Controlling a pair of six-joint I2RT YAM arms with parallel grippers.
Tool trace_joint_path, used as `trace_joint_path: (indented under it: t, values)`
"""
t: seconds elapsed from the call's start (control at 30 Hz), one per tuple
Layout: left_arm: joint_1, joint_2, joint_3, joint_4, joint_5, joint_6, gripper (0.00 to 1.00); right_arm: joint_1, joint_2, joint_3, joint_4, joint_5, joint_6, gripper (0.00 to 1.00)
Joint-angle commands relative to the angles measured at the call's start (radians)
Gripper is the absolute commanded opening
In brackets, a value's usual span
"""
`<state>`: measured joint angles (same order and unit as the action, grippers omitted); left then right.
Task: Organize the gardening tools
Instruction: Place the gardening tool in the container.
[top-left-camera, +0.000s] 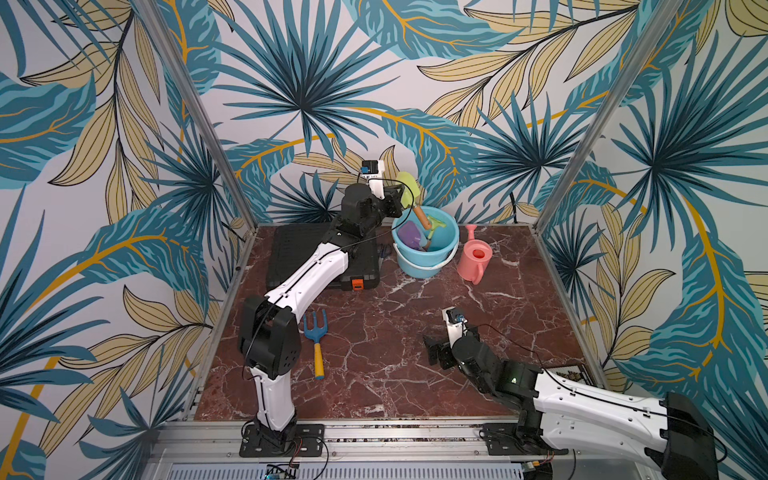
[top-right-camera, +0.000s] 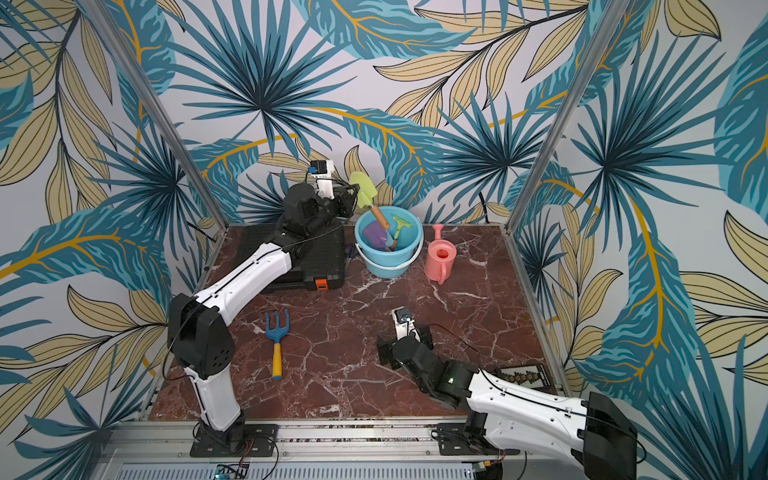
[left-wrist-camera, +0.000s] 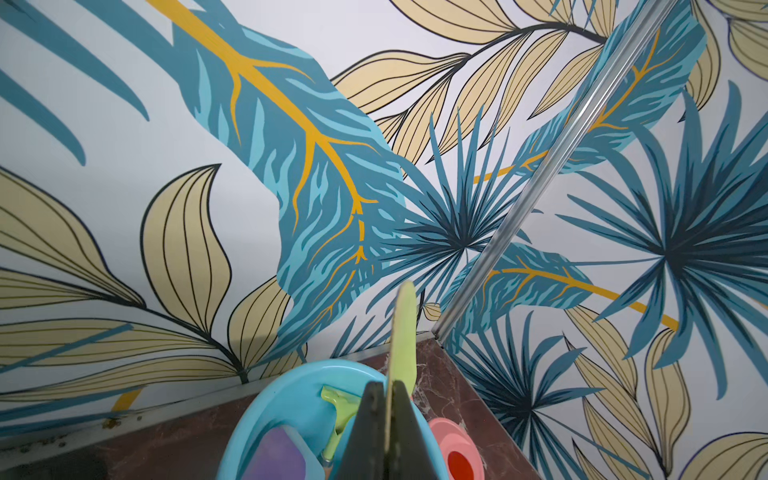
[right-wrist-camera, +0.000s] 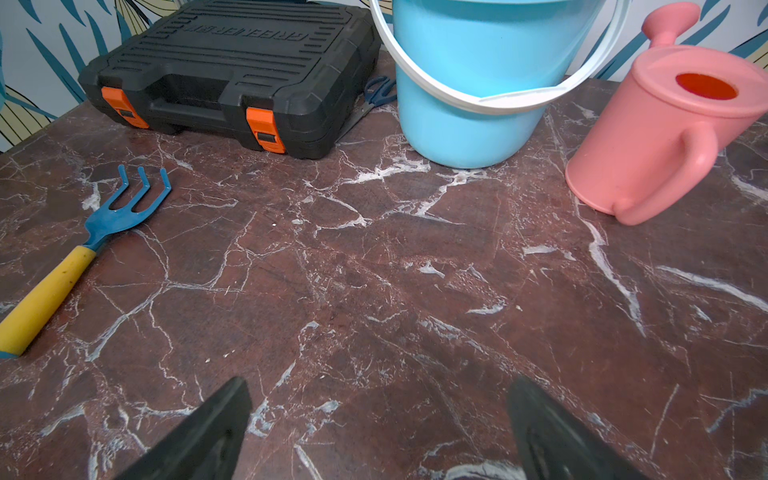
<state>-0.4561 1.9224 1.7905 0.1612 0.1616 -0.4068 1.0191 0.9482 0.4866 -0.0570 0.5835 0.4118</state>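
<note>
So at this point the left gripper (left-wrist-camera: 385, 390) was clamped tight on the green shovel (top-left-camera: 408, 186), pinching the flat blade edge-on between its two black fingers (left-wrist-camera: 405, 424). The shovel was up in the air over the light blue bucket (top-left-camera: 424, 262). It was tilted, blade up, with the brownish handle pointing down into the bucket's mouth. Couldn't tell whether the handle tip was touching anything down in there.

Already sitting inside the bucket were a purple scoop (top-left-camera: 410, 234), on the side nearer the left arm (top-left-camera: 307, 270), and a green rake (top-left-camera: 435, 223) leaning next to it, head up. Both top views showed them, and the left wrist view caught the tops of both too.

The pink watering can (top-left-camera: 473, 259) stood upright on the table (top-left-camera: 395, 340) just beside the bucket, on the side away from the left arm. Its spout pointed toward the back and its handle toward the front. There was a small gap between it and the bucket, so they weren't touching.

The blue fork (top-left-camera: 316, 337) with the yellow handle lay flat on the table near the left arm's elbow, well apart from the bucket, prongs pointing toward the back.

The right gripper (right-wrist-camera: 379, 384) was spread wide with nothing between its jaws. It sat low over bare table at the front right, facing the bucket and can.

Under the left arm's far end sat a black case (right-wrist-camera: 232, 70) with orange latches, shut. A pair of blue-handled scissors (right-wrist-camera: 379, 90) was tucked between it and the bucket.
</note>
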Motion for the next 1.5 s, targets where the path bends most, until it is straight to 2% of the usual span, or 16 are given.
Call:
trace_joint_path:
  t: [0.0,0.17,0.43,0.53,0.6,0.67,0.7,0.77,0.8,0.97,1.13,1.33,1.47]
  values:
    - [0.008,0.068,0.114,-0.045,0.031,0.174,0.00,0.003,-0.006,0.001,-0.004,0.013,-0.008,1.00]
    - [0.010,0.184,0.220,-0.111,0.089,0.334,0.00,0.002,-0.009,0.000,-0.003,0.021,-0.008,1.00]
    - [0.010,0.255,0.147,-0.083,0.180,0.424,0.00,-0.001,0.015,0.007,0.006,0.026,-0.013,0.99]
    - [0.011,0.267,0.121,-0.076,0.192,0.421,0.07,-0.002,0.028,0.010,0.008,0.027,-0.014,0.99]
    - [0.011,0.270,0.107,-0.070,0.193,0.413,0.17,-0.003,0.035,0.012,0.010,0.027,-0.015,1.00]
    - [0.012,0.268,0.098,-0.065,0.196,0.401,0.45,-0.005,0.040,0.013,0.011,0.025,-0.016,1.00]
    - [0.012,0.265,0.095,-0.068,0.195,0.393,0.53,-0.005,0.043,0.015,0.011,0.025,-0.016,1.00]
    - [0.014,0.251,0.090,-0.071,0.193,0.366,0.61,-0.004,0.045,0.016,0.011,0.025,-0.015,0.99]
    - [0.015,0.239,0.079,-0.067,0.185,0.348,0.62,-0.006,0.045,0.017,0.010,0.023,-0.015,0.99]
    - [0.019,0.125,-0.030,0.000,0.118,0.261,0.65,-0.007,0.032,0.016,0.008,0.003,-0.007,1.00]
    - [0.019,-0.044,-0.187,0.026,-0.028,0.123,0.67,-0.007,0.017,0.012,0.001,-0.022,-0.001,1.00]
    - [0.017,-0.316,-0.515,0.028,-0.175,-0.054,0.68,-0.007,0.023,0.007,0.000,-0.061,0.011,1.00]
    - [0.015,-0.538,-0.767,-0.086,-0.313,-0.109,0.69,-0.006,0.030,0.013,-0.001,-0.083,0.017,0.99]
